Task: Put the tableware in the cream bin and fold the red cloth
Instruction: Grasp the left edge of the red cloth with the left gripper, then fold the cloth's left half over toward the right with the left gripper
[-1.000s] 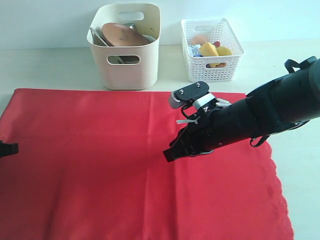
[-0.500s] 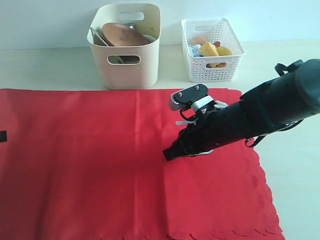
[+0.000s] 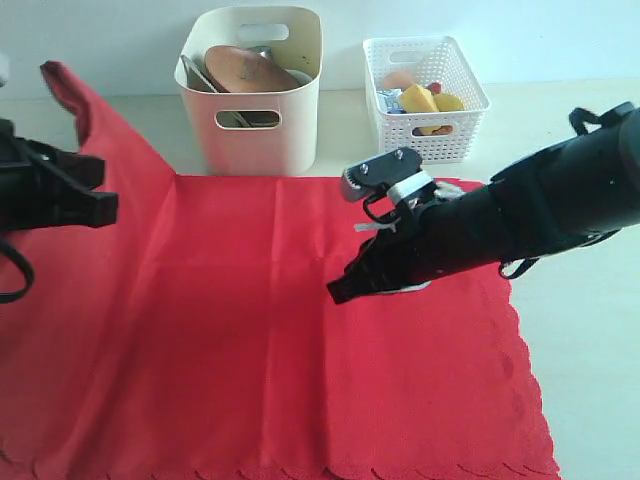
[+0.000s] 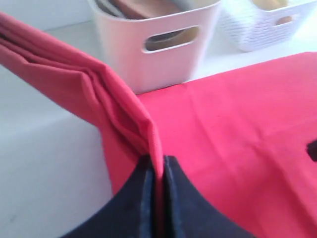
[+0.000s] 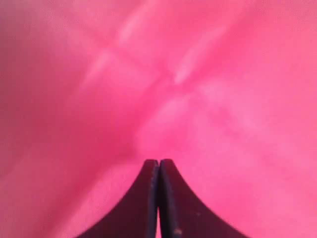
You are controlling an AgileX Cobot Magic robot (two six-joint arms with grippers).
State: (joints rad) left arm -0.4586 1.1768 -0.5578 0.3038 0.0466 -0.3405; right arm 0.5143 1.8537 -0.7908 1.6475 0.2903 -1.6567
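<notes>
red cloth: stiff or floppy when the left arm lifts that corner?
Probably very floppy: where the left gripper pinches the red cloth it bunches into soft folds and sags away. Likely light, since a thin pinch holds the raised corner. It may slide on the table; the shut right gripper, tip down near the middle, seems placed to pin it.

No writing, label, brand or number can be read in any view. The cream bin (image 3: 250, 150) and the red cloth (image 3: 250, 330) show only plain, unprinted surfaces. The small carton (image 3: 387, 100) in the white basket (image 3: 420, 148) carries a blue patch that may be print, but it is too small and blurred to make out.
</notes>
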